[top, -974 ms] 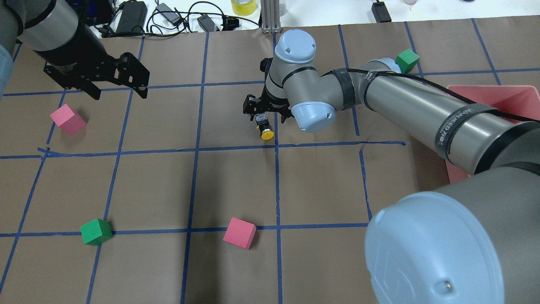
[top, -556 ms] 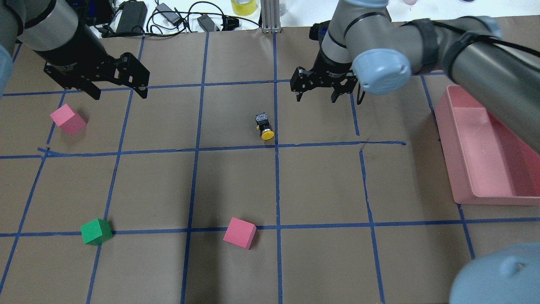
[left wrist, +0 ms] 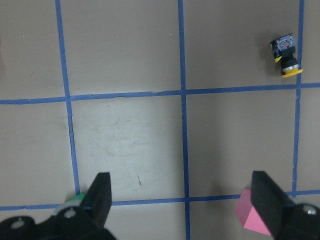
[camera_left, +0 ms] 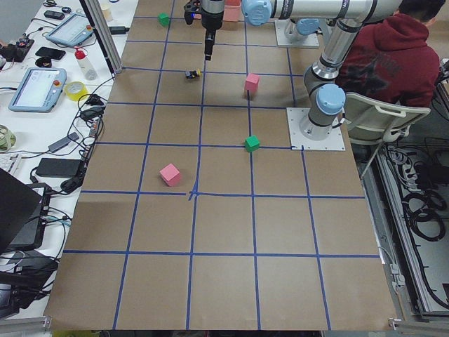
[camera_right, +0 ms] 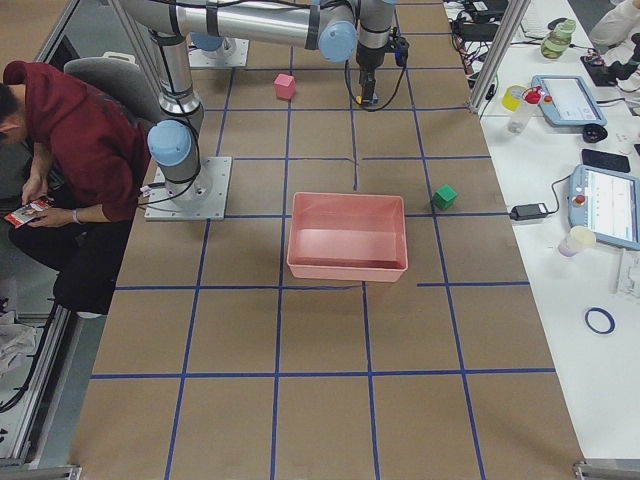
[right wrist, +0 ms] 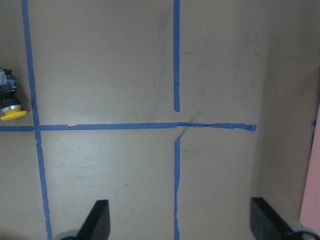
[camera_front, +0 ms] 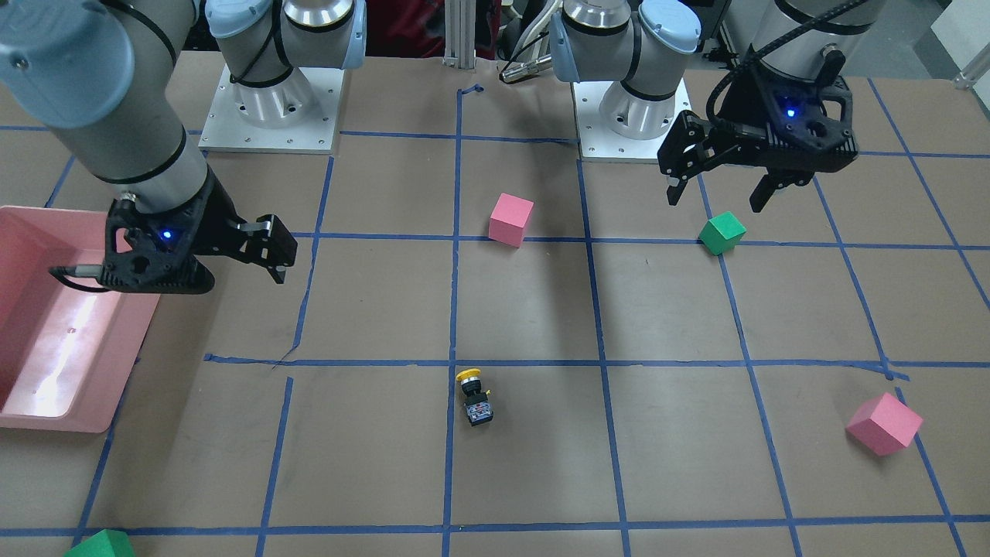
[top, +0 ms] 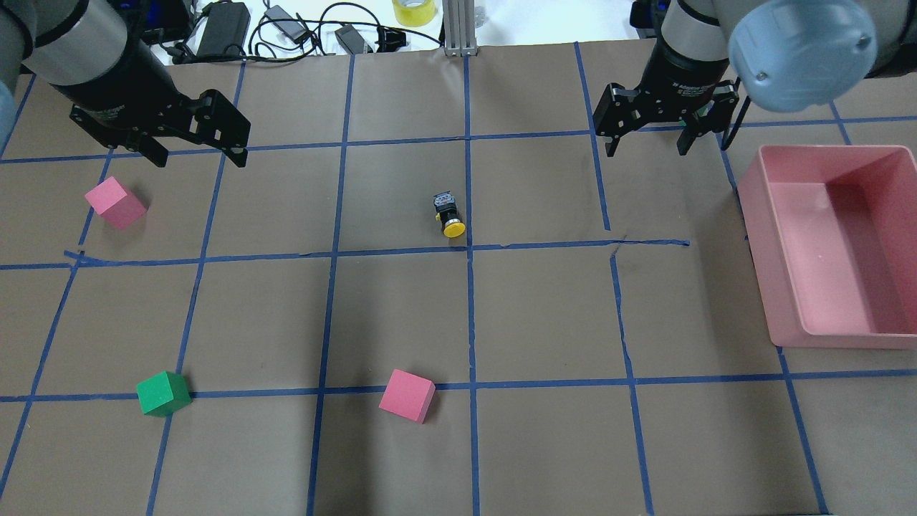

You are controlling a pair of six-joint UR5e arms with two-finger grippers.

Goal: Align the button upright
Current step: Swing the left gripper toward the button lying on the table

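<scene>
The button (top: 448, 213) lies on its side on the brown paper near the table's middle, its yellow cap pointing toward the robot's side. It also shows in the front view (camera_front: 474, 396), the left wrist view (left wrist: 286, 57) and the right wrist view (right wrist: 9, 100). My left gripper (top: 200, 154) hangs open and empty at the far left, well away from the button. My right gripper (top: 646, 147) hangs open and empty at the far right, about a grid square from the button.
A pink bin (top: 831, 337) stands at the right edge. A pink cube (top: 114, 202) lies below my left gripper. A green cube (top: 163, 393) and another pink cube (top: 407, 395) lie near the front. A further green cube (camera_front: 100, 545) lies at the far edge.
My right arm has pulled away from the button, to the right and toward the far edge, uncovering the pink bin. The button has stayed lying where it was. The left arm has barely moved.
</scene>
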